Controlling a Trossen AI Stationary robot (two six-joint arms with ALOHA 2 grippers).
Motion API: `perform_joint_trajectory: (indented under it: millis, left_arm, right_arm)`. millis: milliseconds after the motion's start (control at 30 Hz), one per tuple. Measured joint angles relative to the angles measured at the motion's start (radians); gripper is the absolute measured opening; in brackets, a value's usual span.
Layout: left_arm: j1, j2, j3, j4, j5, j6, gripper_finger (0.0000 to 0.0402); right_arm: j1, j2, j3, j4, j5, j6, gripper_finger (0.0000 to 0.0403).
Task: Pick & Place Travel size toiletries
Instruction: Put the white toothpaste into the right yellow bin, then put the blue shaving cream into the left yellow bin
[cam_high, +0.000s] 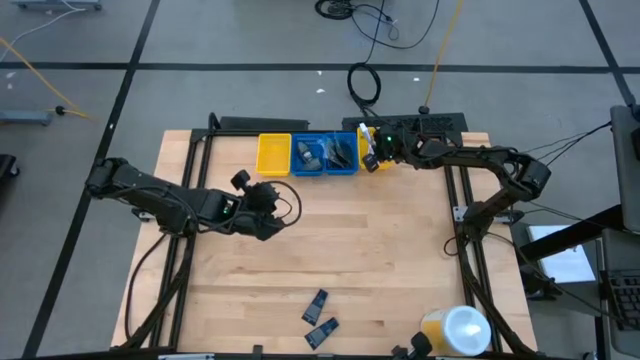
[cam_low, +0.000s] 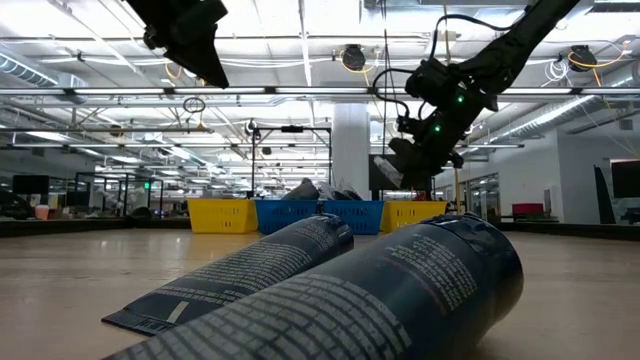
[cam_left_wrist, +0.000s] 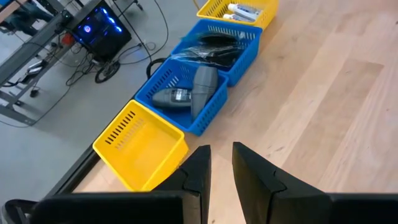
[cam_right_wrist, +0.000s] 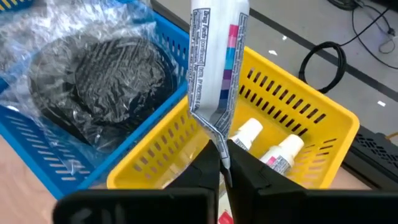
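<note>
1. Sorting is being judged well advanced: white tubes are lying in the far yellow bin, grey bottles in a blue bin.
2. Two dark tubes are being left near the table's front edge.
3. A white-and-blue tube is being pinched by its crimped end in the right gripper, over the far yellow bin.
4. The left gripper is being held over bare table, fingers slightly apart, empty.
</note>
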Motion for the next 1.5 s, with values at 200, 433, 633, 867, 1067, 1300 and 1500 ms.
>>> perform_joint_trajectory:
  millis: [200,433,633,867,1067,1300,1500]
  left_arm:
    - [0.000,0.000,0.000,0.003,0.000,-0.014,0.0067]
    - [0.000,0.000,0.000,0.038,0.000,-0.011,0.0067]
    - [0.000,0.000,0.000,0.045,0.034,-0.012,0.0067]
    - [0.000,0.000,-0.013,0.195,0.248,-0.015,0.0067]
    - [-0.025,0.038,-0.064,0.433,0.471,-0.014,0.0067]
    - [-0.075,0.202,-0.067,0.528,0.587,-0.084,0.0067]
    - [-0.093,0.344,-0.067,0.605,0.704,-0.151,0.0067]
  right_arm:
    - [0.000,0.000,0.000,-0.021,0.028,-0.002,0.0037]
    - [0.000,0.000,0.000,-0.030,0.029,-0.009,0.0077]
    - [0.003,0.000,0.000,-0.029,0.017,-0.004,0.0098]
    - [0.011,0.000,0.000,-0.009,-0.145,-0.002,0.0107]
    - [0.072,0.000,0.000,0.024,-0.239,-0.006,0.0107]
    - [0.174,-0.005,0.000,0.046,-0.263,-0.009,0.0107]
    - [0.256,-0.005,0.000,0.047,-0.264,-0.009,0.0107]
